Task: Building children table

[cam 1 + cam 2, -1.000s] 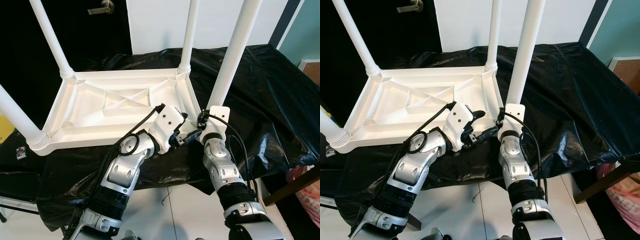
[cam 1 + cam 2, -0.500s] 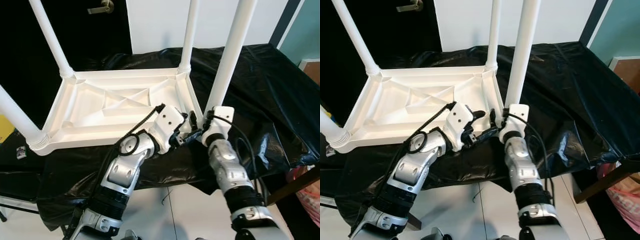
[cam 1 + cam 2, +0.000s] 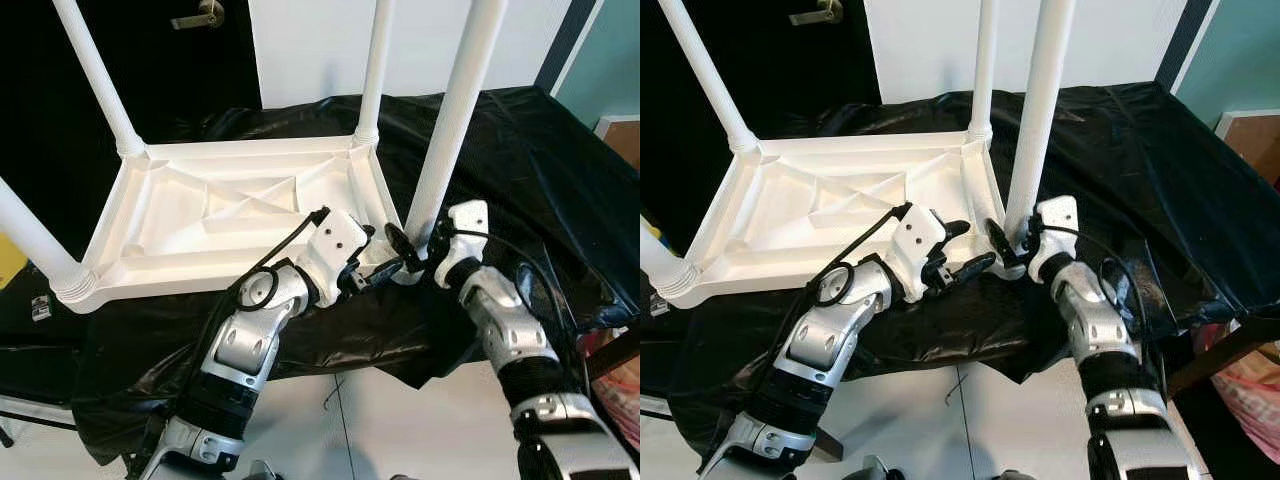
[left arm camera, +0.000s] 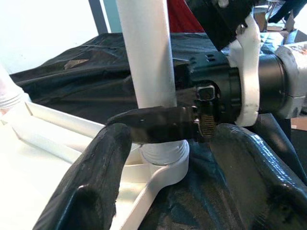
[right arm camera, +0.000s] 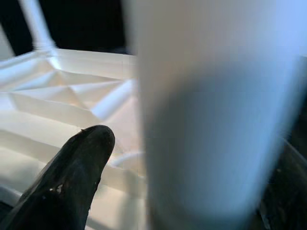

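Four white plastic legs up on upside-down white plastic kids' table [image 3: 240, 215]. Right hand [image 3: 1008, 243] open around near-corner leg [image 3: 447, 130] base, left hand [image 3: 372, 262] spread open beside it. Cross-threading could leave leg crooked.

upturned white table [image 3: 830, 205] on black sheet [image 3: 1120, 150] | right end effector [image 3: 1006, 243] at near leg [image 3: 1036, 120] base

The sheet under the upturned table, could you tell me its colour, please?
Glossy black sheet, clearest in the left eye view.

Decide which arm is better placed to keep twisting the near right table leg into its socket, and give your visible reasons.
Right. The right gripper already straddles the near leg just above its socket, while the left gripper sits open beside the upturned table, holding nothing.
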`<state>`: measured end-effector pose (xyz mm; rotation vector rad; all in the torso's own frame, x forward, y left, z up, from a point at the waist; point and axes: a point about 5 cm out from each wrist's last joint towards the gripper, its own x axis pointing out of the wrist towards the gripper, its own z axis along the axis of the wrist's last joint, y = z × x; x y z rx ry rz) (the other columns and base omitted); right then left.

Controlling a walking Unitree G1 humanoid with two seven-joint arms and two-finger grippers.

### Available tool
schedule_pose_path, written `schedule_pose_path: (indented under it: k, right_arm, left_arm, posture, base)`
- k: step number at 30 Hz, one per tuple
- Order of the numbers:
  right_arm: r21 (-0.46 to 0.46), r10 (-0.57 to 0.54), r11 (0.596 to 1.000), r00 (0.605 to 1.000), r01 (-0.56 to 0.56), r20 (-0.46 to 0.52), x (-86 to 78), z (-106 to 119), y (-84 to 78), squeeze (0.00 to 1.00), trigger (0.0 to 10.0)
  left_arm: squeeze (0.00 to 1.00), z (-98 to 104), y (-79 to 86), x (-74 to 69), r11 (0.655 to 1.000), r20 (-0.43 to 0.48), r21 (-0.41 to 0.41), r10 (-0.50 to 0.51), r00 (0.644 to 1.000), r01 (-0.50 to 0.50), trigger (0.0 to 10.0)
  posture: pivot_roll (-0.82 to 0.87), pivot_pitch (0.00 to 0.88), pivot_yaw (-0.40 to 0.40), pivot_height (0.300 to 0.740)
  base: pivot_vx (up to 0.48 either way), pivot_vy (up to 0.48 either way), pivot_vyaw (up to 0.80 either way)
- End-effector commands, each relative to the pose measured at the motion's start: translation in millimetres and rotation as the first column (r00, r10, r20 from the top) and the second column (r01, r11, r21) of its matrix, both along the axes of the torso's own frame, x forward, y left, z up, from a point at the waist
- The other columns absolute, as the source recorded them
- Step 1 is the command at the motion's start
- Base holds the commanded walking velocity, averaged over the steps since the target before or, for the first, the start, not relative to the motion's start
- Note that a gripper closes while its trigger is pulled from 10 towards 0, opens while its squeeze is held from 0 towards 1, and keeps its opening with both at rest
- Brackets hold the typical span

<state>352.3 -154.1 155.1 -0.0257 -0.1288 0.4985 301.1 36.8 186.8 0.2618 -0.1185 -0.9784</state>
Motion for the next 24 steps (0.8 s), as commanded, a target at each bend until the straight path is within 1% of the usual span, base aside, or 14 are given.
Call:
schedule_pose_path:
  k: [1, 2, 3, 7, 8, 9, 16, 20, 21, 22, 23, 24]
  right_arm:
    - [-0.032, 0.043, 0.999, 0.999, -0.043, -0.015, 0.8, -4, 1.9, 0.00, 10.0]
    - [-0.032, 0.043, 0.999, 0.999, -0.043, -0.015, 0.8, -4, 1.9, 0.00, 10.0]
    - [-0.075, 0.081, 0.994, 0.996, -0.082, -0.022, 4.3, -5, 3.6, 0.00, 10.0]
    - [-0.085, 0.092, 0.992, 0.995, -0.094, -0.025, 5.2, -5, 4.0, 0.00, 10.0]
    - [-0.092, 0.100, 0.991, 0.995, -0.102, -0.032, 6.2, -6, 3.6, 0.00, 2.0]
    - [-0.097, 0.104, 0.990, 0.994, -0.107, -0.041, 6.5, -8, 2.4, 0.00, 0.0]
    - [-0.107, 0.103, 0.988, 0.991, -0.112, -0.082, 4.4, -20, -5.9, 0.00, 0.0]
    - [-0.110, 0.090, 0.989, 0.992, -0.100, -0.094, 3.6, -23, -7.5, 0.00, 0.0]
    - [-0.100, 0.078, 0.991, 0.992, -0.088, -0.102, 3.7, -25, -8.3, 0.00, 3.8]
    - [-0.100, 0.078, 0.991, 0.992, -0.088, -0.102, 3.7, -25, -8.3, 0.00, 3.8]
    - [-0.076, 0.053, 0.995, 0.992, -0.062, -0.114, 4.3, -26, -9.2, 0.00, 10.0]
    - [-0.058, 0.037, 0.997, 0.992, -0.045, -0.121, 4.9, -26, -9.8, 0.00, 10.0]
  left_arm:
    - [0.00, 1, 1.0, 3.9, 0.999, 0.014, -0.001, 0.052, 0.999, -0.052, 10.0]
    - [0.00, 1, 1.0, 3.9, 0.999, 0.014, -0.001, 0.052, 0.999, -0.052, 10.0]
    - [0.00, 1, 1.2, 4.2, 0.999, 0.017, -0.001, 0.053, 0.998, -0.053, 10.0]
    - [0.00, 2, 1.2, 4.3, 0.999, 0.018, -0.001, 0.055, 0.998, -0.055, 10.0]
    - [0.00, 2, 1.6, 4.2, 0.998, 0.018, -0.002, 0.058, 0.998, -0.058, 10.0]
    - [0.00, 2, 2.4, 3.9, 0.998, 0.019, -0.003, 0.061, 0.998, -0.061, 10.0]
    - [0.00, 1, 5.7, 2.1, 0.997, 0.015, -0.004, 0.076, 0.997, -0.076, 10.0]
    - [0.00, 1, 5.9, 1.9, 0.997, 0.014, -0.003, 0.076, 0.997, -0.076, 10.0]
    - [0.00, 0, 5.9, 1.8, 0.997, 0.014, -0.003, 0.075, 0.997, -0.075, 10.0]
    - [0.00, 0, 5.9, 1.8, 0.997, 0.014, -0.003, 0.075, 0.997, -0.075, 10.0]
    - [0.00, 0, 5.7, 1.7, 0.997, 0.013, -0.003, 0.074, 0.997, -0.074, 10.0]
    - [0.00, 0, 5.6, 1.5, 0.997, 0.013, -0.003, 0.073, 0.997, -0.073, 10.0]
  posture:
    - [-0.03, 0.047, 0.008, 0.740]
    - [-0.03, 0.047, 0.008, 0.740]
    - [-0.02, 0.047, 0.003, 0.740]
    - [-0.02, 0.047, 0.003, 0.740]
    - [-0.02, 0.048, -0.001, 0.740]
    - [-0.01, 0.049, -0.006, 0.740]
    - [-0.01, 0.051, -0.007, 0.740]
    - [-0.01, 0.051, -0.005, 0.740]
    - [-0.01, 0.051, -0.004, 0.740]
    - [-0.01, 0.051, -0.004, 0.740]
    - [-0.01, 0.052, 0.000, 0.740]
    - [-0.01, 0.052, 0.000, 0.740]
  base:
    - [0.000, 0.000, 0.00]
    - [0.000, 0.000, 0.00]
    - [0.000, 0.000, 0.00]
    - [0.000, 0.000, 0.00]
    - [0.000, 0.000, 0.00]
    - [0.000, 0.000, 0.00]
    - [0.000, 0.000, 0.00]
    - [0.000, 0.000, 0.00]
    - [0.000, 0.000, 0.00]
    - [0.000, 0.000, 0.00]
    - [0.000, 0.000, 0.00]
    - [0.000, 0.000, 0.00]
